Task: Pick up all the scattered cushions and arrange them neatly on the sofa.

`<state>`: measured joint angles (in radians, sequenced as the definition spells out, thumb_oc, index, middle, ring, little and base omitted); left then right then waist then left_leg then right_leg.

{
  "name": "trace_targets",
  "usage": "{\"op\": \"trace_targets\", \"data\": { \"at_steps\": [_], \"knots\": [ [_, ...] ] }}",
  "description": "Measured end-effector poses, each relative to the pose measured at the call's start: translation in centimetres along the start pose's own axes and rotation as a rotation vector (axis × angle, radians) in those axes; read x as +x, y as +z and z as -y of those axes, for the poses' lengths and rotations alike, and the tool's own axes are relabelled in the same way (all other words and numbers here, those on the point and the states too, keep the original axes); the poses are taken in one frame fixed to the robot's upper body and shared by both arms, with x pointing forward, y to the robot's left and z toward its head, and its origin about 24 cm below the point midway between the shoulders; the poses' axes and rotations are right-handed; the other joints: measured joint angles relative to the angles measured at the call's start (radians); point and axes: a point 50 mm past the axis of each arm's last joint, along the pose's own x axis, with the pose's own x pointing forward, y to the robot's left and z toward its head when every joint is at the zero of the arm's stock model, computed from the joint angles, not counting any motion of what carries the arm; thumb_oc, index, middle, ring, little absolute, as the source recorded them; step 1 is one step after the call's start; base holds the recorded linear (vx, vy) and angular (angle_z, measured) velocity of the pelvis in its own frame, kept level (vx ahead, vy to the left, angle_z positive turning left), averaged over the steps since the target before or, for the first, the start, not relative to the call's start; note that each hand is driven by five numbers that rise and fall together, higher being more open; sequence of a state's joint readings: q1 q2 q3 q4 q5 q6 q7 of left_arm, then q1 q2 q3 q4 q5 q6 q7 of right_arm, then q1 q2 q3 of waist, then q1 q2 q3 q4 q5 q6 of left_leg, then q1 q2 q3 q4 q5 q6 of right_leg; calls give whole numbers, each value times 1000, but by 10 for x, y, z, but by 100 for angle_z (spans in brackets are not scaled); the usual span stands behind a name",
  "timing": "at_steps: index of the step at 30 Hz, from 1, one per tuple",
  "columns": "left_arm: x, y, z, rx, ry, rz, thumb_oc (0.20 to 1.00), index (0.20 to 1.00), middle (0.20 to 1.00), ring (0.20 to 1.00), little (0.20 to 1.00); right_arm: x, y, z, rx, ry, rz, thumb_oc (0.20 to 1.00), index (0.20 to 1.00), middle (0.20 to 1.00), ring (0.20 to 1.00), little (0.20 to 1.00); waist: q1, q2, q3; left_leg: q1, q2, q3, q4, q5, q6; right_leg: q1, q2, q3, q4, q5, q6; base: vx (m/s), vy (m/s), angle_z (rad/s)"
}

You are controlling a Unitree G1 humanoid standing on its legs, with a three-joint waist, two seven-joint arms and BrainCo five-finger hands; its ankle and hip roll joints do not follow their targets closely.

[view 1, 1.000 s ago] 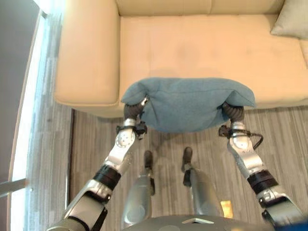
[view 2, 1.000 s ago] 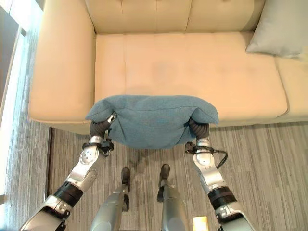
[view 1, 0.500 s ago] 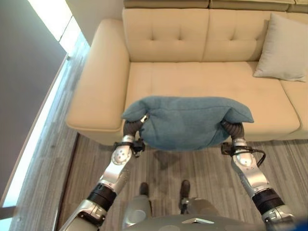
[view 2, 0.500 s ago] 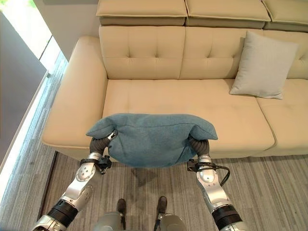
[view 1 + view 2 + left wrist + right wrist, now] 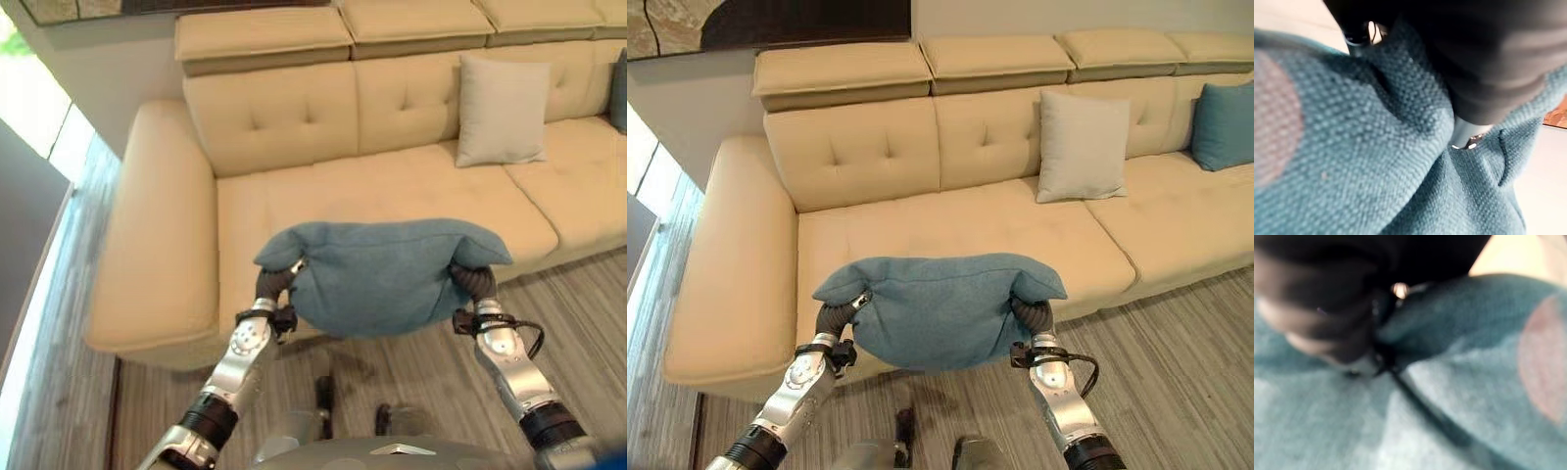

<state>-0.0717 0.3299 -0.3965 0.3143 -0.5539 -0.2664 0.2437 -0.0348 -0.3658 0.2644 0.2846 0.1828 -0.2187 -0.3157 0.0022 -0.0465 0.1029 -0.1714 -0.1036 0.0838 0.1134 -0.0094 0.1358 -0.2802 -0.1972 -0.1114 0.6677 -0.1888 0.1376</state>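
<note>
A teal woven cushion [image 5: 377, 274] hangs in the air in front of the beige sofa [image 5: 392, 191], held between my two hands. My left hand [image 5: 274, 284] is dug into its left end and my right hand [image 5: 473, 282] into its right end; only their dark ribbed covers stick out, and the cloth folds over the fingers. In the left wrist view the cushion's fabric [image 5: 1352, 147] bunches against the dark cover [image 5: 1488, 58]. The right wrist view shows the same cloth [image 5: 1449, 396] close up. The cushion hangs just short of the seat's front edge.
A pale grey cushion [image 5: 503, 108] leans upright against the sofa's backrest to the right of the middle. Another teal cushion [image 5: 1222, 124] stands at the far right of the sofa. The wide armrest [image 5: 147, 225] lies at the left. Grey striped floor [image 5: 1176, 352] runs in front.
The camera has tilted up, so the backrest, headrests and far-right cushion have come into view. The teal cushion stays held between both hands in the same way.
</note>
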Motion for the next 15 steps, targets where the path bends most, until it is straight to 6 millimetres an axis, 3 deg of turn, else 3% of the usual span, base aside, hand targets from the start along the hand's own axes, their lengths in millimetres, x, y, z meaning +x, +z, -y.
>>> {"op": "trace_targets", "data": {
  "at_steps": [3,4,5,7,8,10,13,15],
  "knots": [
    [2,3,-2,-1,8,11,200,200,200,200,200,0,2,-2,1,8,11,200,200,200,200,200,10,8,-1,25,-3,-32,-21,6,14,-6,-10,-11,11,0,-1,217,36,8],
    [5,9,-4,6,15,33,200,200,200,200,200,2,6,-3,3,24,25,200,200,200,200,200,5,16,10,52,8,-69,-61,21,9,-5,36,-5,-103,-20,-18,218,-37,44],
    [6,10,-6,20,15,40,200,200,200,200,200,3,7,-4,4,30,26,200,200,200,200,200,3,16,17,73,12,-66,-80,39,4,-4,51,-9,-171,-19,-20,270,-67,45],
    [8,12,-5,20,16,49,200,200,200,200,200,6,11,-5,4,36,43,200,200,200,200,200,1,19,32,123,9,-79,-117,23,-16,-37,90,-1,-398,55,-32,192,-48,24],
    [8,12,-4,18,16,50,200,200,200,200,200,7,12,-5,4,34,47,200,200,200,200,200,-12,22,33,130,2,-89,-126,28,-14,-45,98,16,-471,98,-13,103,-45,39],
    [7,11,-4,19,13,45,200,200,200,200,200,7,12,-4,2,30,43,200,200,200,200,200,-22,3,46,184,-17,-109,-150,18,-16,-65,89,16,-573,195,-11,140,-87,42],
    [7,10,0,14,2,42,200,200,200,200,200,8,10,0,0,15,34,200,200,200,200,200,-37,-11,43,199,-32,-164,-150,-3,-32,-12,72,13,-621,237,-12,169,-143,52],
    [7,10,3,13,-9,44,200,200,200,200,200,8,8,3,-4,1,25,200,200,200,200,200,-52,-14,45,212,-27,-227,-143,-21,-62,68,79,12,-705,351,-53,154,-139,80]
  ]
}}
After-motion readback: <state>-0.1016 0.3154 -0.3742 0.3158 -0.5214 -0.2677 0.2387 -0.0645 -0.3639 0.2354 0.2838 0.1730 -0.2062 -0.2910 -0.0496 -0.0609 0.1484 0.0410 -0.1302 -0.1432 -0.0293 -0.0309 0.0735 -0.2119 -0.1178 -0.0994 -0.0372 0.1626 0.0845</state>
